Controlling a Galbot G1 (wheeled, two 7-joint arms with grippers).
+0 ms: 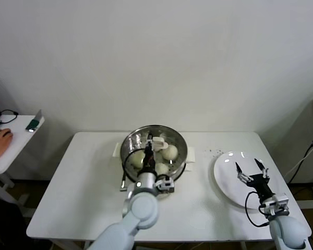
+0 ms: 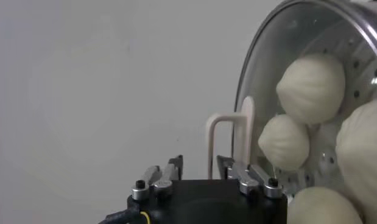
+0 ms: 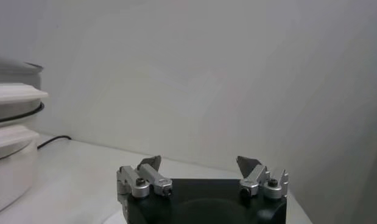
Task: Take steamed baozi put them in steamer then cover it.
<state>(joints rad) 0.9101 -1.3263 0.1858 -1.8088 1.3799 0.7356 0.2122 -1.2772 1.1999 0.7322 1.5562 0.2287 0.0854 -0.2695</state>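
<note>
Covering the steamer [image 1: 129, 147], the cover [image 1: 167, 136] sits beneath left gripper [image 1: 153, 141].

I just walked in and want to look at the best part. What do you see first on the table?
First comes the shiny steamer in the middle of the white table, with pale baozi showing through its glass cover. The left pincer sits right at the cover's cream handle, fingers parted around it. To the right, the open right pincer hovers over a bare white plate.

Text: none readable anywhere.
Labels, brands: none to be made out.
Numbers, signs: none either.
</note>
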